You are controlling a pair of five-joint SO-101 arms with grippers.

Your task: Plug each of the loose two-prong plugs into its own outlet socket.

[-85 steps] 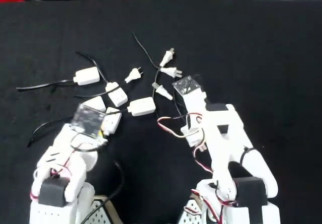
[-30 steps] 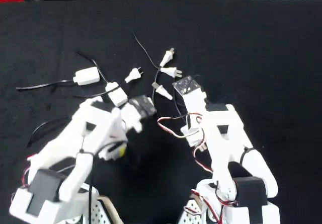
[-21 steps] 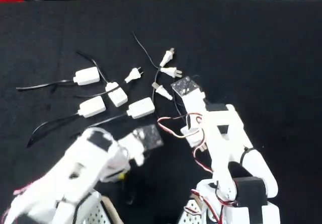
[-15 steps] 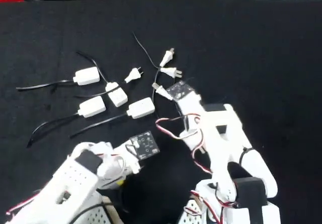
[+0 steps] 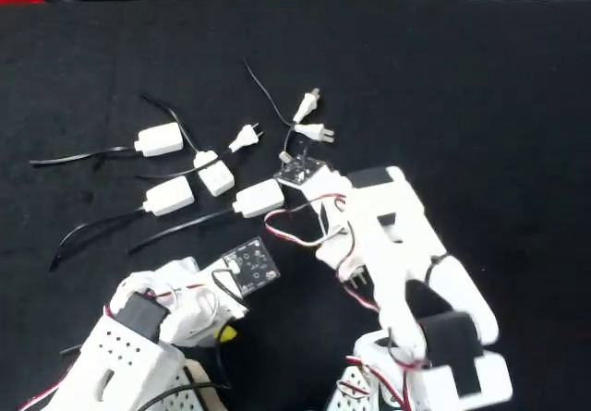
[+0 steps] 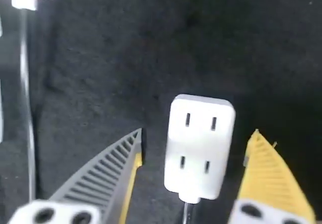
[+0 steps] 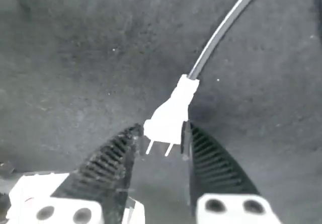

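The right gripper (image 7: 161, 128) is slightly spread, straddling a two-prong plug (image 7: 168, 117) at frame centre; in the high view its wrist covers the plug. The left gripper (image 6: 197, 133) is spread wide, with an outlet socket (image 6: 200, 151) between its fingers at lower centre, untouched.

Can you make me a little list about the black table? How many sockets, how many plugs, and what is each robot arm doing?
table: black table
sockets: five white sockets, each on a cord
plugs: five loose plugs, lying apart from the sockets
left arm: left end effector open, nearest socket just ahead with its slots showing
right arm: right end effector around the nearest plug, prongs pointing toward it
plugged in so far: nothing
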